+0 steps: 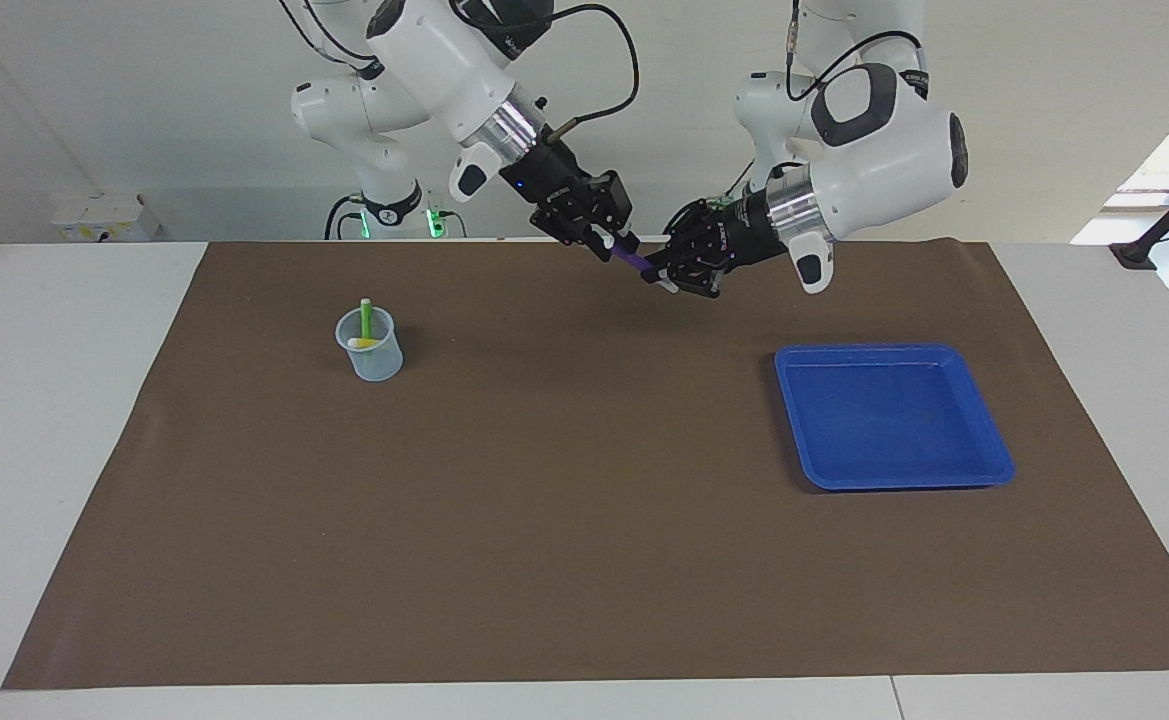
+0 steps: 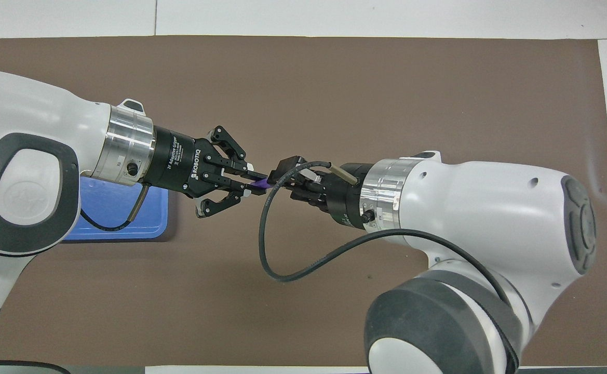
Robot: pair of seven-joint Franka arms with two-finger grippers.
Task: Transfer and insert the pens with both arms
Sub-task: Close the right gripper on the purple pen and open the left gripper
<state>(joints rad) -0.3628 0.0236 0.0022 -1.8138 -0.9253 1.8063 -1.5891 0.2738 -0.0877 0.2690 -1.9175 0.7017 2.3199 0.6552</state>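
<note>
The purple pen [image 1: 634, 259] is held in the air over the mat's robot-side middle, between the two grippers; it also shows in the overhead view [image 2: 259, 183]. My left gripper [image 1: 672, 277] [image 2: 247, 182] is shut on one end of it. My right gripper [image 1: 599, 236] [image 2: 288, 179] meets the pen's other, pale end. Its grip is hidden by its own body and cable. The green pen [image 1: 366, 317] and the yellow pen [image 1: 364, 343] stand in a clear cup [image 1: 372, 360] toward the right arm's end. The cup is hidden under the right arm in the overhead view.
A blue tray [image 1: 894, 415] lies toward the left arm's end of the brown mat [image 1: 584, 540], with nothing in it. In the overhead view the tray [image 2: 119, 215] is partly covered by the left arm. A black cable loop [image 2: 282, 275] hangs from the right wrist.
</note>
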